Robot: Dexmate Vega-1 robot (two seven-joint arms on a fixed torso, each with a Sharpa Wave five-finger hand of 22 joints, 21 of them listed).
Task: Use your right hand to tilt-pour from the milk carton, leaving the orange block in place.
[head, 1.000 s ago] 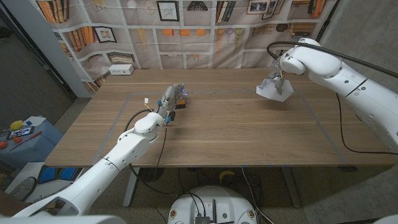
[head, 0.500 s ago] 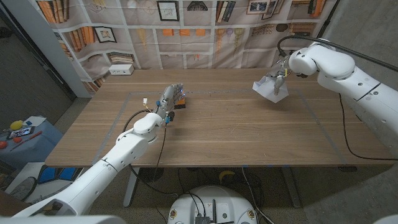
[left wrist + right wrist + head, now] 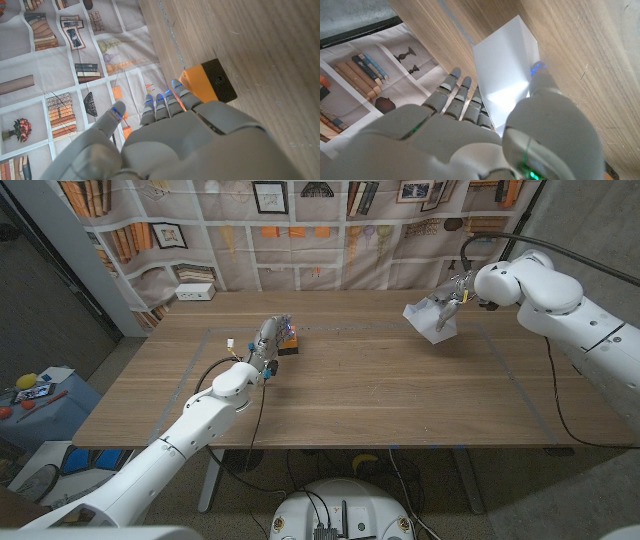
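Note:
A white milk carton [image 3: 430, 319] hangs tilted above the table's far right part, gripped by my right hand [image 3: 457, 295]. In the right wrist view the carton [image 3: 506, 85] sits between the thumb and the fingers [image 3: 460, 97] of that hand. The orange block [image 3: 289, 344] with a black end lies on the table left of centre. My left hand [image 3: 268, 340] stands right beside it, fingers apart, holding nothing. In the left wrist view the fingertips [image 3: 176, 92] reach the edge of the orange block [image 3: 207, 85]; whether they touch it I cannot tell.
The wooden table [image 3: 380, 395] has tape lines marking a rectangle. A small white box [image 3: 195, 292] sits at the far left corner. A printed bookshelf backdrop [image 3: 300, 230] hangs behind the table. Cables trail from my left arm.
My right hand has carried the milk carton slightly left, tilting it further. The left hand has moved slightly left, and the orange block has stayed put.

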